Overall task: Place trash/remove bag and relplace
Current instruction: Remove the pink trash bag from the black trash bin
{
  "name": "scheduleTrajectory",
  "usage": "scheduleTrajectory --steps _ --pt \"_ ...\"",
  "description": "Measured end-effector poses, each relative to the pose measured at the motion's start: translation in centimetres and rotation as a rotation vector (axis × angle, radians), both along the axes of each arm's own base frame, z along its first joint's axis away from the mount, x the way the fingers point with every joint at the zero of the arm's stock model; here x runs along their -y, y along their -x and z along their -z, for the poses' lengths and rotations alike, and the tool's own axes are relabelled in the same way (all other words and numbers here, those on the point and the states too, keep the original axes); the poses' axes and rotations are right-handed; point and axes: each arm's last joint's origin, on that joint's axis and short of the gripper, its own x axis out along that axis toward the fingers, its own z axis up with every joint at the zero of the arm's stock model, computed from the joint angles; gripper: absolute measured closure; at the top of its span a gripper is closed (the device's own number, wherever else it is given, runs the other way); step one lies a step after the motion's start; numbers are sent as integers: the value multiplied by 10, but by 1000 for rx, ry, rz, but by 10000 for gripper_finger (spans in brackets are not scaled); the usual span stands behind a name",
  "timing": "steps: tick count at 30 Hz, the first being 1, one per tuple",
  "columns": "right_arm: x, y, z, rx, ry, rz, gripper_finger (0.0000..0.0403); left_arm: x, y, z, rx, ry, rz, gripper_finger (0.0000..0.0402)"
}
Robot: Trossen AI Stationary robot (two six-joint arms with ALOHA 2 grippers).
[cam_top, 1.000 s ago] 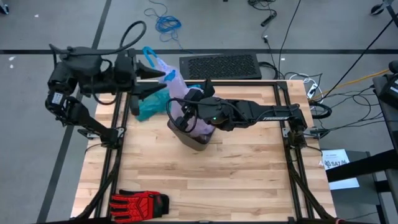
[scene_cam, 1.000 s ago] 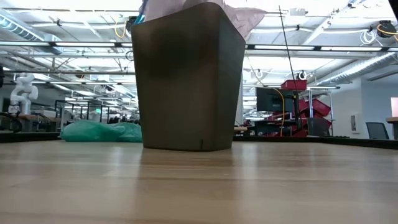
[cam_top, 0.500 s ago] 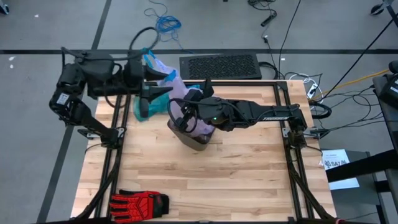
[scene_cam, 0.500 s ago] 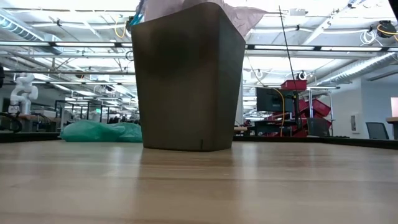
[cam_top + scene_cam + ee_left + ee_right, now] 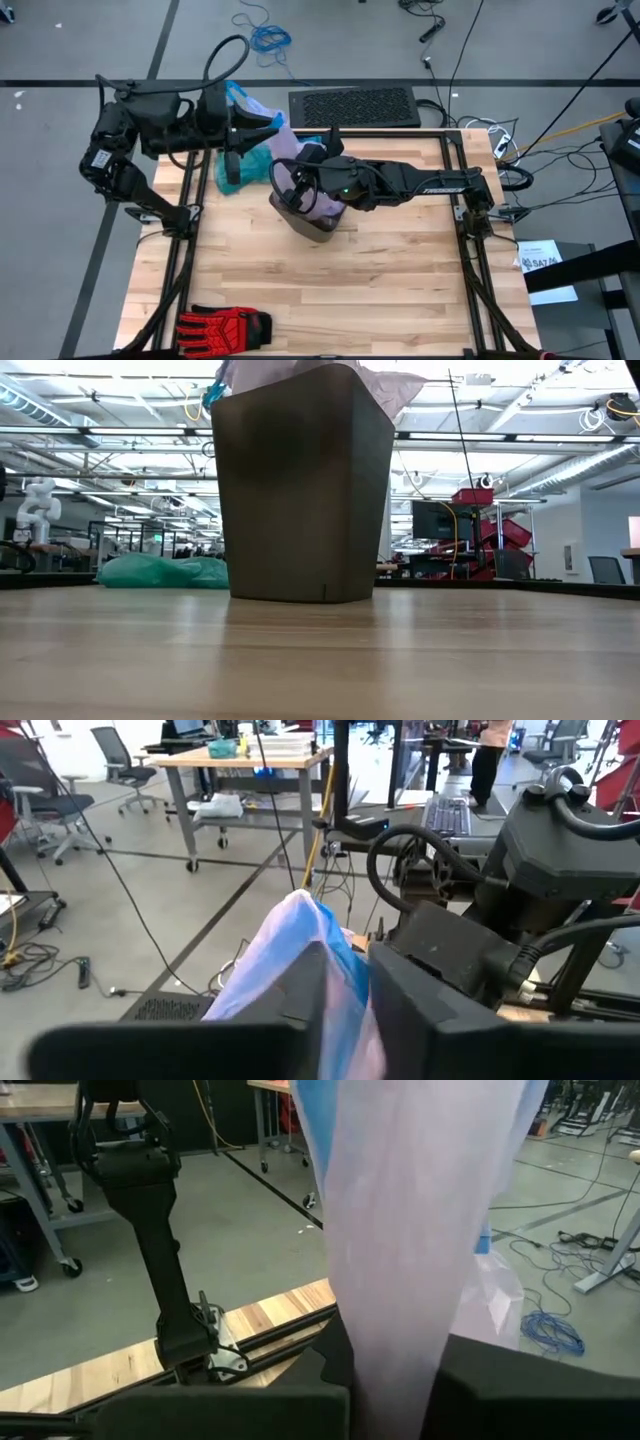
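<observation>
Left hand (image 5: 345, 1010) is closing on the gathered neck of the bag (image 5: 275, 135), off the table's far-left corner; right hand (image 5: 385, 1380) is pinched shut on the same film above the bin (image 5: 310, 215), which sits near the table's far edge. The bag is slack between them, long axis running from the bin out toward that corner, neck end outward. Risk: opposing pulls could tear the thin film, or tip the bin.
</observation>
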Motion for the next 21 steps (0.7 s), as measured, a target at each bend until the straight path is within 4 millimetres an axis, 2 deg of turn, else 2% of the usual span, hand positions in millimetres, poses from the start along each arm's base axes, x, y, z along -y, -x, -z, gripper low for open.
scheduleTrajectory --steps 4,15,21 --pt "0 0 0 -3 1 0 403 0 0 0 1 1 4 392" --pt "1 1 2 -23 1 2 403 0 21 -18 153 13 54 400" --pt "9 2 8 -80 -19 31 403 0 32 -23 197 14 55 401"
